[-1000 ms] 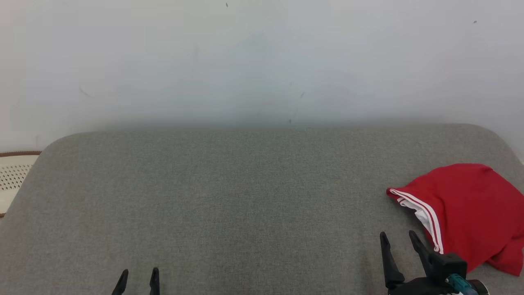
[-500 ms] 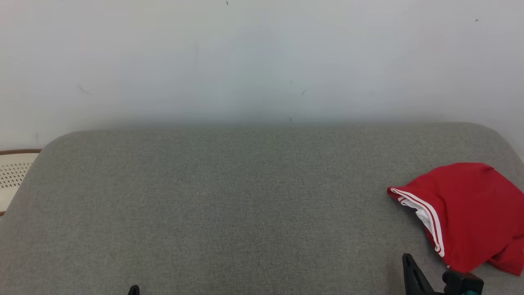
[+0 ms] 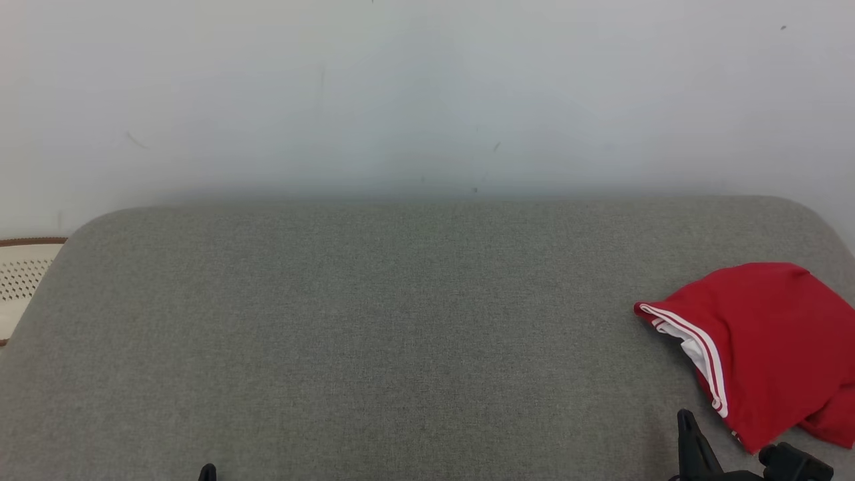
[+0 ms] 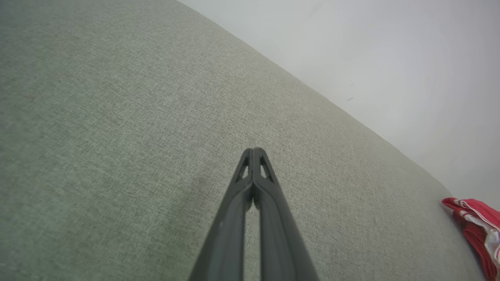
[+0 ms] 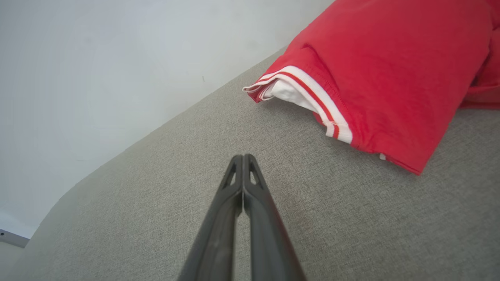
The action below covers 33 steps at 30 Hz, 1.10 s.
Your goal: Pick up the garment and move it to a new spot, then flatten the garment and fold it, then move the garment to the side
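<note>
Red garment (image 3: pixel 761 341), white stripes; grey cushion (image 3: pixel 374 334)

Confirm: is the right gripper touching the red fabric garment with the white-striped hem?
Apart. Right wrist view: the right gripper, shut, ends over the grey fabric cushion, and a bare strip of cushion separates its tips from the red fabric garment.

One garment (image 3: pixel 768 341), one cushion (image 3: pixel 401 321), maybe one basket (image 3: pixel 20 280).

It looks like a plain home-style room, perhaps staged: a wide grey fabric-covered pad (image 3: pixel 401 334) with rounded corners, like a bed or sofa seat, stands against a bare white wall (image 3: pixel 427 87), with a red garment (image 3: pixel 768 334) on it and a cream perforated basket-like thing (image 3: pixel 20 284) beside its left end.
</note>
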Available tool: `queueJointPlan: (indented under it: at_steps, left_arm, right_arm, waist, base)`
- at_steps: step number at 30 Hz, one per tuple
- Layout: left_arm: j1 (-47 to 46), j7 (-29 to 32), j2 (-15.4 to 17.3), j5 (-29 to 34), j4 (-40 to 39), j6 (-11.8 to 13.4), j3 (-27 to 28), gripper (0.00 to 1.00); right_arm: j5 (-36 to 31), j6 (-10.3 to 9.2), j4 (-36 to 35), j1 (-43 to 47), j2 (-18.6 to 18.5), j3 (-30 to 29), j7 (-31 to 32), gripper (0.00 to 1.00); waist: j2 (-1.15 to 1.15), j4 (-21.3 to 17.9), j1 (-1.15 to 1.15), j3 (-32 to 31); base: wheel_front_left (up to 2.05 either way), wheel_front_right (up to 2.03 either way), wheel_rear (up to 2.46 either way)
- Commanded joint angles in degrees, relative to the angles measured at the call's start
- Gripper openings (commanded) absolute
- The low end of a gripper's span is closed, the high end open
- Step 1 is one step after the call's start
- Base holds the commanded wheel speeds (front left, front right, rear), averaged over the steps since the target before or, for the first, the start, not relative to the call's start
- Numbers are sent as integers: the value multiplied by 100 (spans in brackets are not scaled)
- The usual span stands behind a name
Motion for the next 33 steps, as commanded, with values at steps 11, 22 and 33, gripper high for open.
queueJointPlan:
  at_steps: [11,22,33]
  left_arm:
    - [-17,299,25,-1179,-253,-101,122,0]
    - [17,538,28,-2049,-374,-168,198,0]
    - [49,747,30,-2824,-480,-237,269,0]
  right_arm:
    - [1201,-1,-387,50,40,-178,239,0]
    - [2088,-1,-601,153,66,-305,429,0]
    - [2887,-2,-798,227,92,-419,598,0]
  waist:
    - [0,13,0,52]
    - [0,25,0,100]
    - [0,38,0,148]
  base:
    - [0,0,0]
    - [0,0,0]
    - [0,0,0]
